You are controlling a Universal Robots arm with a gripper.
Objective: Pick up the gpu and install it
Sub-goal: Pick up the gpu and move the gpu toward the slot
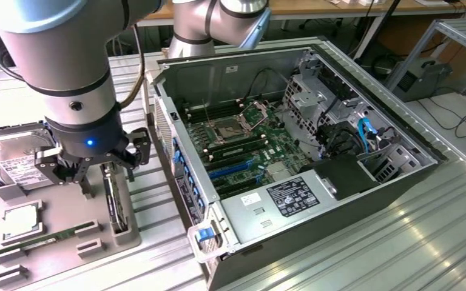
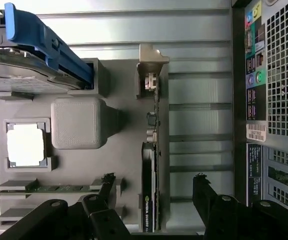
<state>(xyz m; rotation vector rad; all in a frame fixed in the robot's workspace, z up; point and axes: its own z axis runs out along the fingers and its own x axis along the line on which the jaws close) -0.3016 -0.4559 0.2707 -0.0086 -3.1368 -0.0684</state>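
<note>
The gpu [image 1: 116, 209] stands on its long edge in a slot of the grey holder tray [image 1: 59, 203], at the exterior view's left. In the wrist view I look straight down on it. The gpu [image 2: 151, 165] shows there as a thin green edge with a dark cooler and a pale metal bracket [image 2: 151, 62] at the far end. My gripper [image 1: 107, 174] hangs just above the card. The gripper [image 2: 153, 182] is open, with one black finger [image 2: 104, 197] on each side of the card and neither touching it.
The tray [image 2: 126, 85] also carries a silver hard drive [image 1: 10, 160] with a blue rail [image 2: 44, 40], a square processor [image 2: 26, 145] and a slim memory stick [image 2: 49, 189]. The open computer case [image 1: 298, 151] with its motherboard [image 1: 241, 142] lies close beside the tray, its rear grille [image 2: 279, 75] near the card.
</note>
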